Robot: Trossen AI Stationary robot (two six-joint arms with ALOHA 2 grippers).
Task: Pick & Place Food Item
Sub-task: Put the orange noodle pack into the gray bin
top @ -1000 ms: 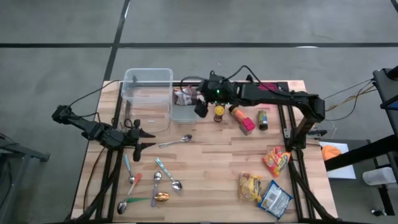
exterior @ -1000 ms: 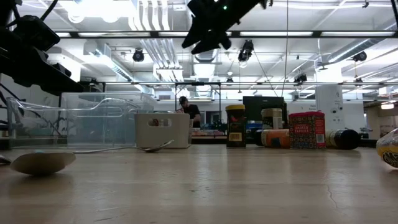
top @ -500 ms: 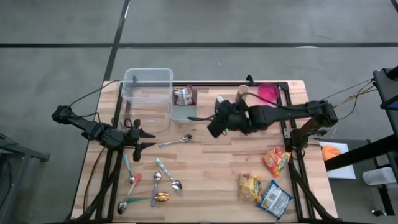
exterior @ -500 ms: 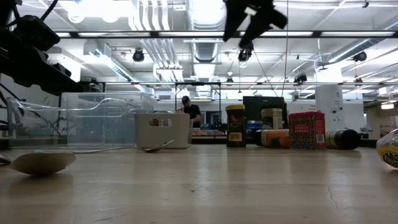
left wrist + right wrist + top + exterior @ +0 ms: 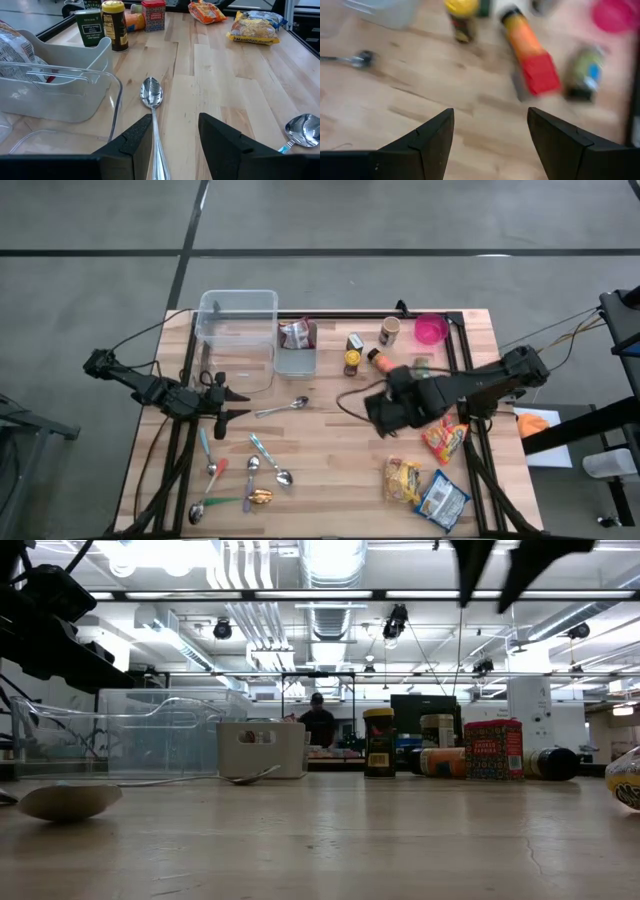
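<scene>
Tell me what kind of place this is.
Likely an industrial lab or workshop: exposed ceiling ducts and strip lights overhead, bare concrete floor around a wooden table.

Bright ceiling lights (image 5: 150, 555) are flooding the room and flaring white overhead, throwing the arms into silhouette. Even light is falling on the table (image 5: 330, 440), leaving only soft shadows. The right wrist picture is smearing with motion blur, while the spoon (image 5: 151, 95) is gleaming with reflections.
</scene>
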